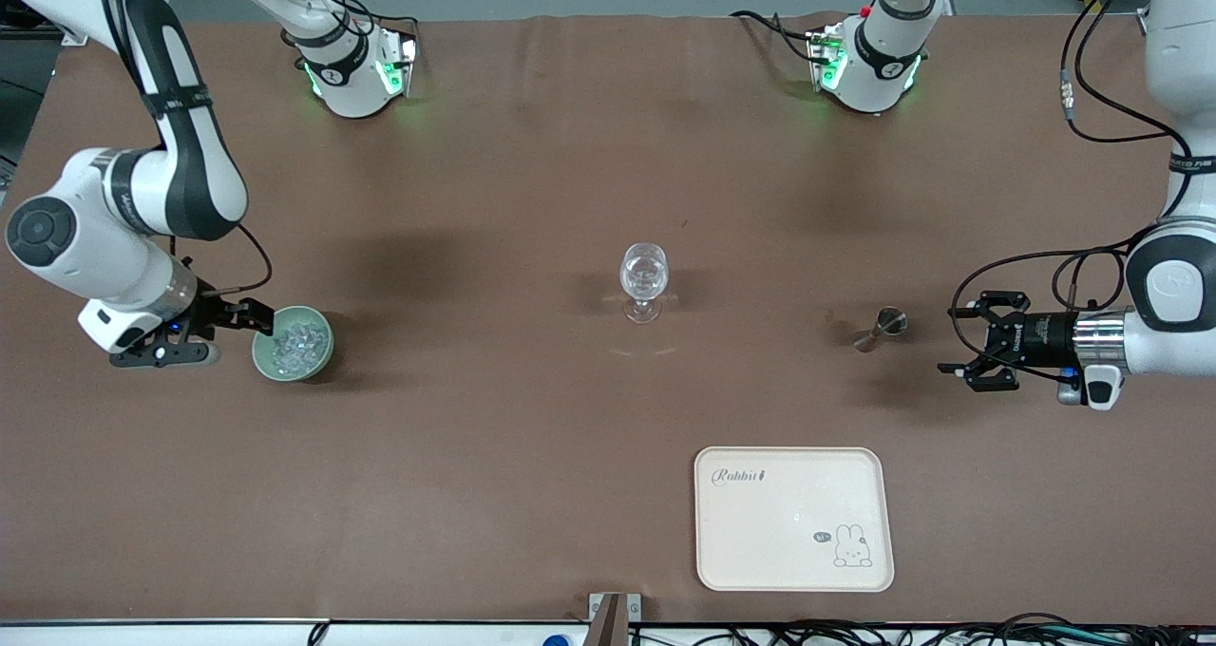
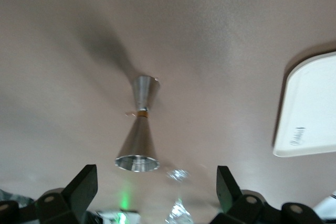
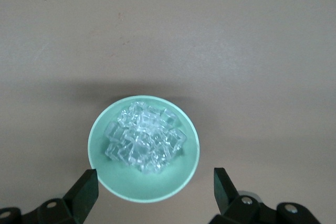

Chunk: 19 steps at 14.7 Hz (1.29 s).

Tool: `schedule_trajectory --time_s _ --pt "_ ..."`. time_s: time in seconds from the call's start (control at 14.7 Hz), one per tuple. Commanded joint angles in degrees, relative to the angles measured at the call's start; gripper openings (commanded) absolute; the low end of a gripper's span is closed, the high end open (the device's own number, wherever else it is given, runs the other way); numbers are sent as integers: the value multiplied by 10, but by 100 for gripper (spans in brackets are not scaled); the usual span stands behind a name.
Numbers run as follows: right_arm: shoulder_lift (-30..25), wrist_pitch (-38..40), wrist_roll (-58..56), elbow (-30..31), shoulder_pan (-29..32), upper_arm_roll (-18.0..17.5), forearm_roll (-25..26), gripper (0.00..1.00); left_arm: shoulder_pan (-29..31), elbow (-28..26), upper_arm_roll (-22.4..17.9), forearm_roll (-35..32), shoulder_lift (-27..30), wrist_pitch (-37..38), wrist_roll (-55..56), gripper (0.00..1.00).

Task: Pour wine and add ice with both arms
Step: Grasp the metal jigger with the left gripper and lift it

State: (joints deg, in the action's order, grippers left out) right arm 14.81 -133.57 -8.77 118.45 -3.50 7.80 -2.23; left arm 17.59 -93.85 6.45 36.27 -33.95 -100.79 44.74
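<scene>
A green bowl [image 1: 321, 366] holding a heap of ice [image 1: 296, 342] stands toward the right arm's end of the table. My right gripper [image 1: 263, 319] is open well above the table, higher than the bowl and still short of it. In the right wrist view the bowl [image 3: 121, 182] and the ice [image 3: 146, 137] lie ahead of the open right gripper [image 3: 156, 190]. A clear stemmed glass [image 1: 644, 280] stands mid-table. A metal jigger [image 1: 879, 328] stands toward the left arm's end. My left gripper [image 1: 952, 340] is open and empty beside it. In the left wrist view the jigger [image 2: 139, 129] is ahead of the left gripper [image 2: 156, 190].
A cream tray [image 1: 793, 518] with a rabbit print lies near the front camera's edge of the table, and shows in the left wrist view [image 2: 310, 108]. The two arm bases stand along the table's robot side. Brown cloth covers the table.
</scene>
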Motion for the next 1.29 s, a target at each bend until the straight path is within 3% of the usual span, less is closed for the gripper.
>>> schedule_trajectory --time_s 0.0,0.82,1.23 --pt "29 -34 -3 4 0 -3 -33 97 12 5 3 48 -32 -2 8 99" --pt "65 -118 95 52 -43 -4 -34 97 33 0 7 112 -104 31 -65 84" --pt "63 -108 95 61 -39 -3 -34 80 31 -1 8 113 -122 59 -87 79"
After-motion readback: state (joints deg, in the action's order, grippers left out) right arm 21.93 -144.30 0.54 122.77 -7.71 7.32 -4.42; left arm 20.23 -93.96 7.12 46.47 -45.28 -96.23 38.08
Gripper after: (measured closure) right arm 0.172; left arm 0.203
